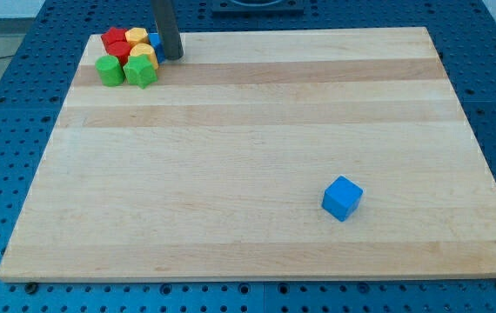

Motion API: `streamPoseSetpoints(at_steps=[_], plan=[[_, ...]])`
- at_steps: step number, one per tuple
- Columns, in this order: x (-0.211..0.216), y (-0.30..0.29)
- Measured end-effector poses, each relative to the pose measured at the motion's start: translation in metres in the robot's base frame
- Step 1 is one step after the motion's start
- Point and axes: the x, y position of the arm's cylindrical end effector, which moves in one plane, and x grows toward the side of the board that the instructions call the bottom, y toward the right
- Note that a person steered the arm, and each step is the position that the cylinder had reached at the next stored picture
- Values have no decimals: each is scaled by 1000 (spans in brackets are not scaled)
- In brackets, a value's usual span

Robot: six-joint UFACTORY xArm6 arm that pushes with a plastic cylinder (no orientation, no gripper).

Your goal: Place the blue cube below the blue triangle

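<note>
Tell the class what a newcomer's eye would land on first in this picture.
A lone blue cube sits on the bare wooden board toward the view's bottom right. At the view's top left, red, yellow and green blocks crowd together, with my tip at the cluster's right edge.

You have one blue cube (342, 198) alone on the wooden board (257, 130). In the cluster at the view's top left you can count two red blocks (116, 41), two yellow blocks (139, 48) and two green blocks (124, 70). One more blue block (155, 40) shows there, mostly hidden behind the rod.
</note>
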Motion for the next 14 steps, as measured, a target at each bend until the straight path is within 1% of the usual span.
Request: streamPoseSetpoints(at_steps=[1,2,3,4,5,6,7,8,9,11,13,14], plan=[[25,14],[87,33],[167,33],[252,52],[318,97],[344,172],[345,249],[333,282],[318,282],[297,254],[298,206],[290,189]])
